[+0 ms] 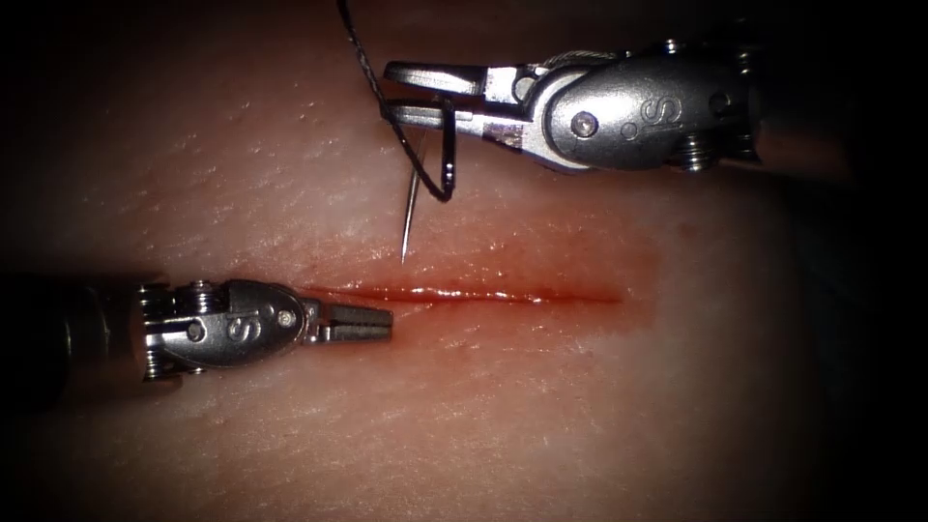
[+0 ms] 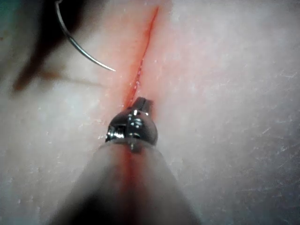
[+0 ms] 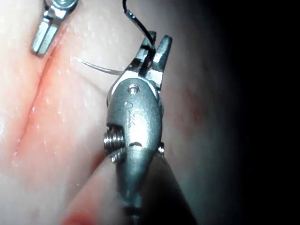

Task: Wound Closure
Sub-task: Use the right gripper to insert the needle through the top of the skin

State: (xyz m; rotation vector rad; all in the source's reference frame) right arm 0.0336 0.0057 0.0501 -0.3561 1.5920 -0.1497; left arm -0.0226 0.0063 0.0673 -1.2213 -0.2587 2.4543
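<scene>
The right arm's silver needle driver (image 1: 425,95) is clamping the curved steel needle (image 1: 440,164) near its thread end, its tip hanging free above the pink tissue (image 1: 580,406). Dark braided thread (image 1: 360,53) is trailing away on the far side. The left arm's silver needle driver (image 1: 372,321) is resting at the left end of the red cut (image 1: 503,295), jaws together on nothing.

an "s" is stamped on the left tool (image 1: 360,320); likewise on the right tool (image 1: 425,96)

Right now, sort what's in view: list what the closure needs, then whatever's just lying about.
In use: needle, clear of the tissue, held near its thread end by right tool; thread; cut; left tool, shut, holding nothing.
Lying about: red fluid along the cut.
</scene>
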